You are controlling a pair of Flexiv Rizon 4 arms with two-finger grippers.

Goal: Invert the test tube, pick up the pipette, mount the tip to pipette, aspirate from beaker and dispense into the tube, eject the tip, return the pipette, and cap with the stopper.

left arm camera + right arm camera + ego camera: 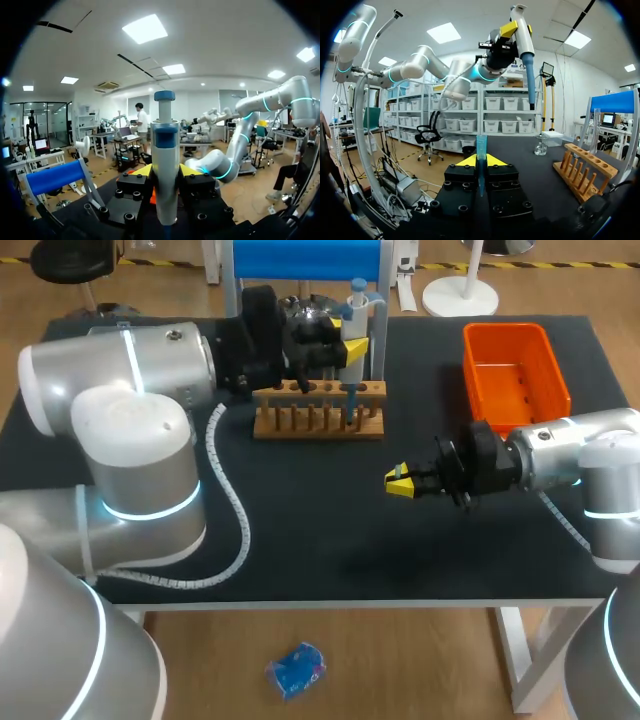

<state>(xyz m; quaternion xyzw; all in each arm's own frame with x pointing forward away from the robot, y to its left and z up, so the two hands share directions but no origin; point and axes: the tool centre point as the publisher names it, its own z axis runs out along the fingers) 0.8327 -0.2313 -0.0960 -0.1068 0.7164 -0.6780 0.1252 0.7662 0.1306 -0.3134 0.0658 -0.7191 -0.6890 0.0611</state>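
Grippers both closed: left gripper clamps the pipette by its body and holds it upright, raised above the right end of the wooden rack. Right gripper pinches a blue tip between its yellow pads, point-down, low over the black mat on the near side of the rack, well apart from the pipette. Orange bin sits beyond the right arm.
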